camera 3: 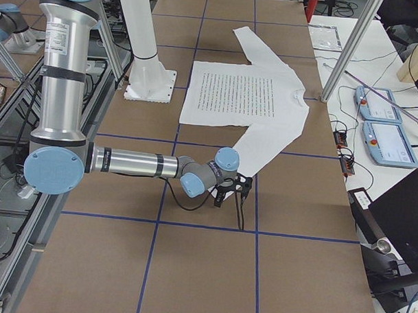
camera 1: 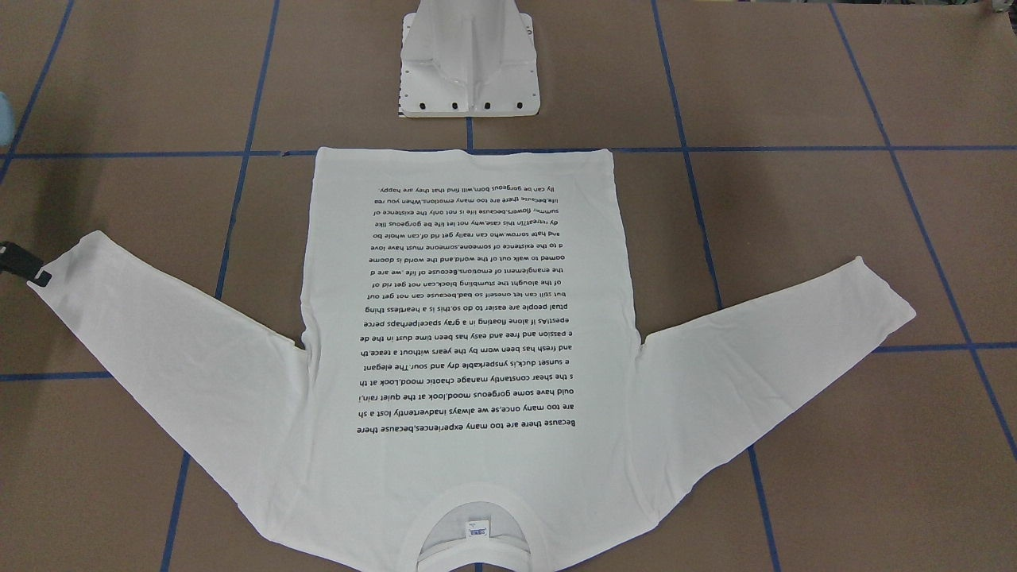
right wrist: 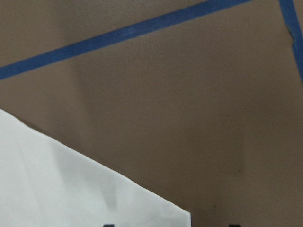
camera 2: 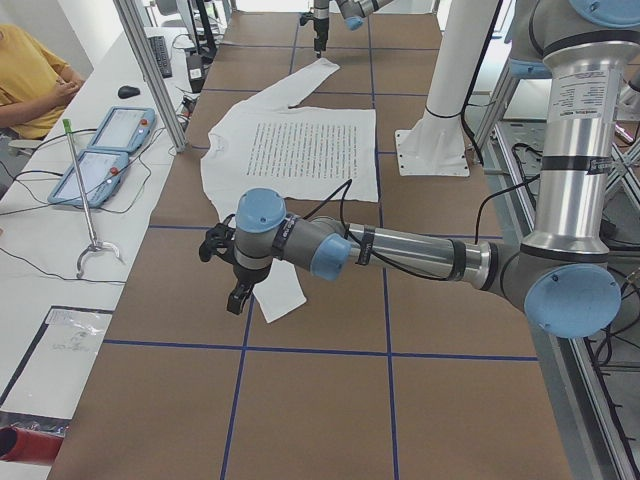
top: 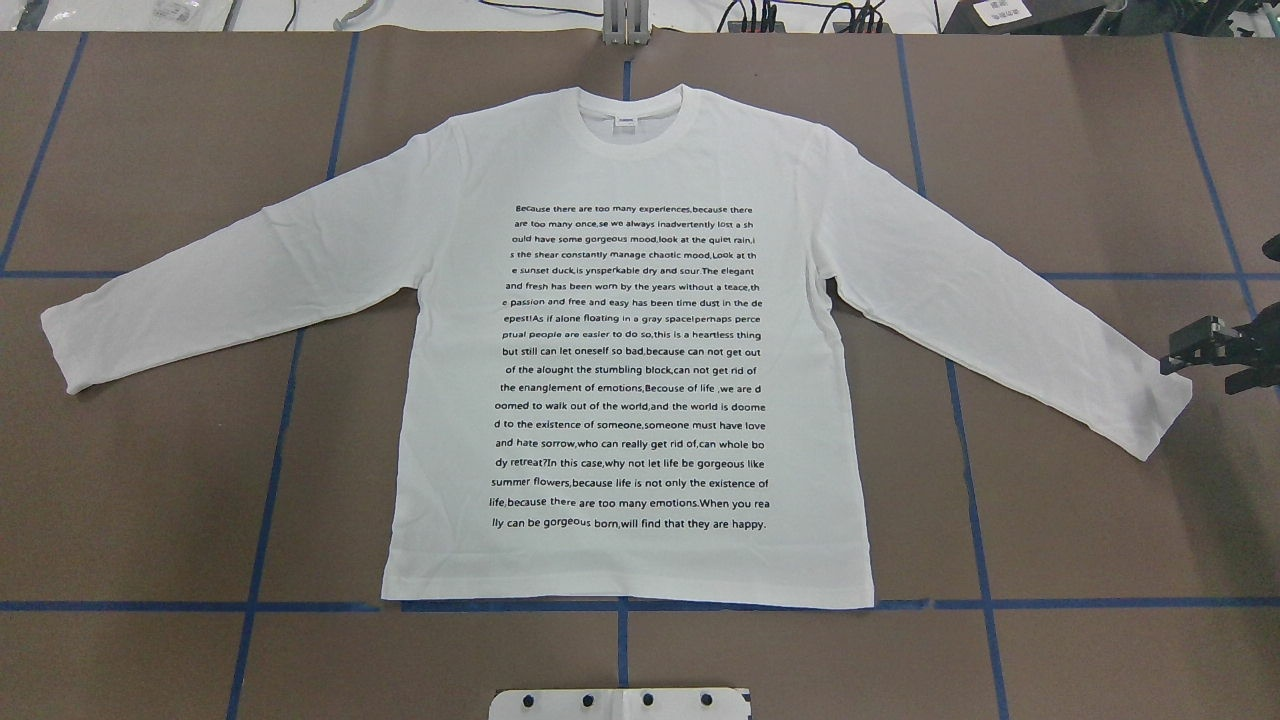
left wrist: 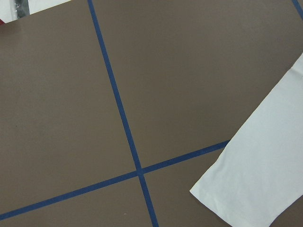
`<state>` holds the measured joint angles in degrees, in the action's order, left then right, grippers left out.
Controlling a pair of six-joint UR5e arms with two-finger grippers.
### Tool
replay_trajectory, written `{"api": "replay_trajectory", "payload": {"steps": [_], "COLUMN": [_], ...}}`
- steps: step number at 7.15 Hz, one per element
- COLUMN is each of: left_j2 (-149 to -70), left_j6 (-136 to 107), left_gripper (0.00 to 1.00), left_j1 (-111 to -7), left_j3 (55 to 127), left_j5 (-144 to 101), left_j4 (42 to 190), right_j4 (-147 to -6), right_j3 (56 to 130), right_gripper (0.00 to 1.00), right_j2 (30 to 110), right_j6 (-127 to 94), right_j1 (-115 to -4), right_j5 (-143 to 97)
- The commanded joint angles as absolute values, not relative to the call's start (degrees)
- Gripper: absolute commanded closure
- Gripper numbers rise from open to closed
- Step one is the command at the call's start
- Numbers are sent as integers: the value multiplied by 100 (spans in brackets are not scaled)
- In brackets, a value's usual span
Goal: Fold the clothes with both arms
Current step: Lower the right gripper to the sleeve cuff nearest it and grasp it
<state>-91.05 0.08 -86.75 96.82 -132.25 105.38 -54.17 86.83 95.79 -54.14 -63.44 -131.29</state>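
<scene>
While looking down from overhead, seeing a brown tabletop [top: 140,500] taped in blue squares. Got the white shirt [top: 630,350] lying flat mid-tabletop, print up, sleeves spread. Right hand [top: 1205,355] just beside one cuff, released, gripping nothing. Left hand [camera 2: 238,295] open near the other cuff.

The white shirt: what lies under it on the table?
The shirt lies flat on the brown table; blue tape lines run under its edges. Anything else beneath the cloth is covered and cannot be seen.
</scene>
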Motion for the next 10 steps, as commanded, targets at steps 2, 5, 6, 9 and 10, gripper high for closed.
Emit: {"api": "replay_trajectory", "payload": {"steps": [2, 5, 6, 9, 10], "left_j2": [-9105, -9105, -9105, -9105, -9105], "left_j6": [26, 26, 35, 35, 35], "left_gripper": [0, 0, 0, 0, 0], "left_j1": [-8675, -8675, -8675, -8675, -8675], "left_j3": [9686, 9677, 9668, 9668, 9677], "left_j5": [-13219, -13219, -13219, -13219, -13219], "left_j4": [10538, 10538, 10538, 10538, 10538], "right_j4": [-5423, -5432, -5440, -5432, -5432], "right_j3": [8613, 8596, 8596, 8491, 8316], "right_gripper": [19, 26, 26, 26, 26], "right_j2": [9563, 9519, 9484, 9466, 9283], "right_j6": [-5554, -5563, -5563, -5555, -5563], "right_j1": [-6293, -6275, -6267, -6249, -6249], "right_j5": [-13219, -13228, -13219, -13219, -13219]}}
